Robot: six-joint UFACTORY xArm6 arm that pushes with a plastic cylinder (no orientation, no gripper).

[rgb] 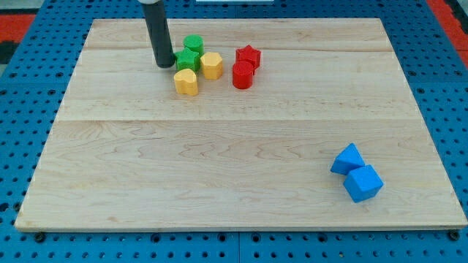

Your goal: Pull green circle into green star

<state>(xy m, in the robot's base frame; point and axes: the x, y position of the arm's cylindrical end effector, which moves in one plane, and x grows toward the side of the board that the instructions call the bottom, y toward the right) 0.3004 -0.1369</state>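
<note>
A green circle (pixel 194 43) sits near the view's top, touching a green star (pixel 188 60) just below it. My tip (pixel 164 64) rests on the board just left of the green star, close to it or touching it. The rod rises straight up out of the view's top.
A yellow hexagon (pixel 211 65) and a yellow heart-like block (pixel 186 82) crowd the green star. A red star (pixel 248 56) and red cylinder (pixel 243 74) stand to their right. Two blue blocks (pixel 347 159) (pixel 363 183) lie at the lower right. The wooden board (pixel 219 175) lies on blue pegboard.
</note>
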